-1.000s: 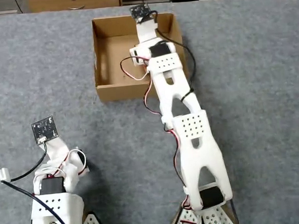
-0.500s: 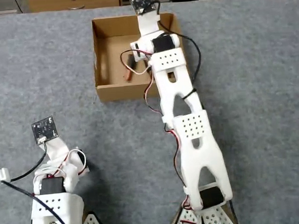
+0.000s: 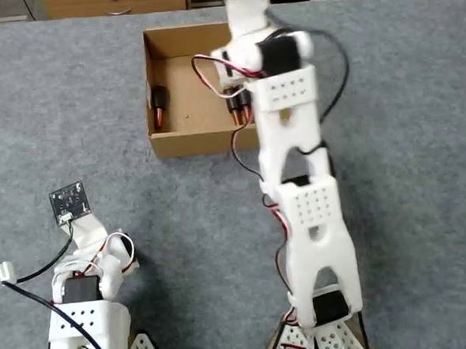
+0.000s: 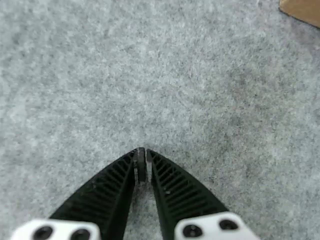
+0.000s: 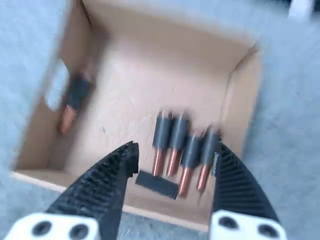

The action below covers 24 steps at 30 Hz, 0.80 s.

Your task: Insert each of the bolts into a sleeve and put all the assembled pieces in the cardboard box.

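My right pincer (image 5: 176,150) hangs spread wide above the cardboard box (image 5: 243,95), gripping nothing. Four sleeved bolts (image 5: 179,132) lie side by side inside, with a lone sleeved bolt (image 5: 75,100) by the opposite wall. My left pincer (image 4: 141,162) is pressed closed, empty, over grey felt (image 4: 150,65).

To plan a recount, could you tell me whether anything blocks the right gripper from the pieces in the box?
Nothing visible does: the right gripper hangs open above the cardboard box, four assembled pieces lying bare beneath it.
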Each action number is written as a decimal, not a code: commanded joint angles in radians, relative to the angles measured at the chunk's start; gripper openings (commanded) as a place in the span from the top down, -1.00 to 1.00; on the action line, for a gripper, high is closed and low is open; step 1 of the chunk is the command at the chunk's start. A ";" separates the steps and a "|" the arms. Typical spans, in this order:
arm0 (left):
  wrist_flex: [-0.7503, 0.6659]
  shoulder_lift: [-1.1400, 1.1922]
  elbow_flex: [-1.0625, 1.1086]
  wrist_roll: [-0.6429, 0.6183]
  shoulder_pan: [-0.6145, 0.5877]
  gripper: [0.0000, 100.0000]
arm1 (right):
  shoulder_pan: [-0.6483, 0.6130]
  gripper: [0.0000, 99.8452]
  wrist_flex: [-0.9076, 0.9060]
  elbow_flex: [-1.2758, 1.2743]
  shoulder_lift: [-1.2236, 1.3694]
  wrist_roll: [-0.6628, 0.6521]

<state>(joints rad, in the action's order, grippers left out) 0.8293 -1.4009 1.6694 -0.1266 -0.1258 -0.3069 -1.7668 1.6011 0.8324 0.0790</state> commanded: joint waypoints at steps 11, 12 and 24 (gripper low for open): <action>-0.003 -0.005 -0.002 0.005 -0.009 0.96 | 0.021 0.55 -0.021 -0.519 -0.963 -0.006; 0.009 -0.005 -0.002 0.005 -0.011 0.96 | 0.022 0.55 -0.021 -0.619 -1.040 -0.008; 0.255 -0.294 -0.083 0.048 -0.058 0.96 | 0.059 0.55 0.227 -1.925 -1.877 -0.012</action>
<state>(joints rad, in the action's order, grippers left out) 0.9505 -1.5696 1.6678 -0.1066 -0.1718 -0.2823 -1.6778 0.0238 -0.8692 0.0775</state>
